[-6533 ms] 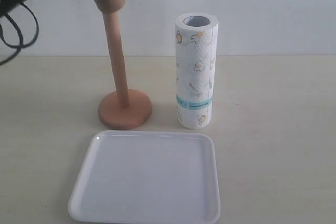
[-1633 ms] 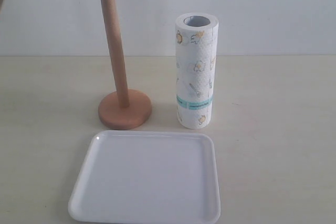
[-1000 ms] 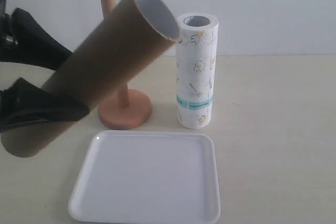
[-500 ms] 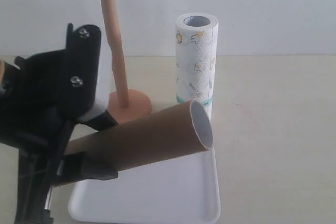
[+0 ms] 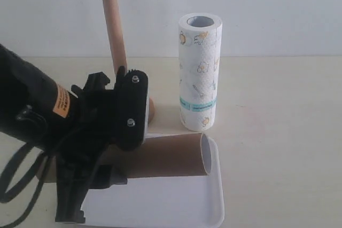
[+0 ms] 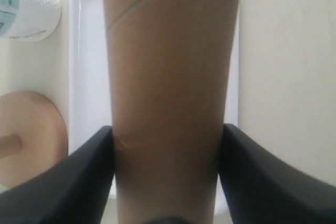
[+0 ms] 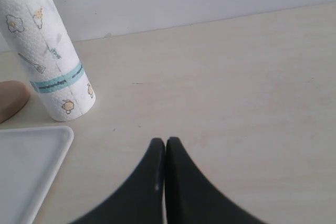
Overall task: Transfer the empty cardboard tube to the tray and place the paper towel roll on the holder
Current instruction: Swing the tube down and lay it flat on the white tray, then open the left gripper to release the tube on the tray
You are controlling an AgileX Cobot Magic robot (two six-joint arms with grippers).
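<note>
Left gripper [image 6: 167, 129] pinches the tube [image 5: 165, 156] across its width, a black finger [image 6: 79, 177] pressed against each side, near the middle of its length. Tube lies nearly level over the tray [image 5: 216, 190], pale open mouth pointing right, close to the tray's right rim; cannot tell if it touches the tray floor. Left arm's black body covers the tray's left part in the exterior view. Holder [image 5: 113, 25] stands upright behind the gripper, rod bare, base mostly hidden there; the left wrist view shows the disc beside the tray rim. Roll [image 5: 200, 73] stands upright on the table [image 5: 278, 132], just right of the holder, behind the tray's far right corner, apart from the tube. Right gripper [image 7: 165, 148] has fingers pressed together with nothing between them, over bare table, near the tray corner and the roll.
</note>
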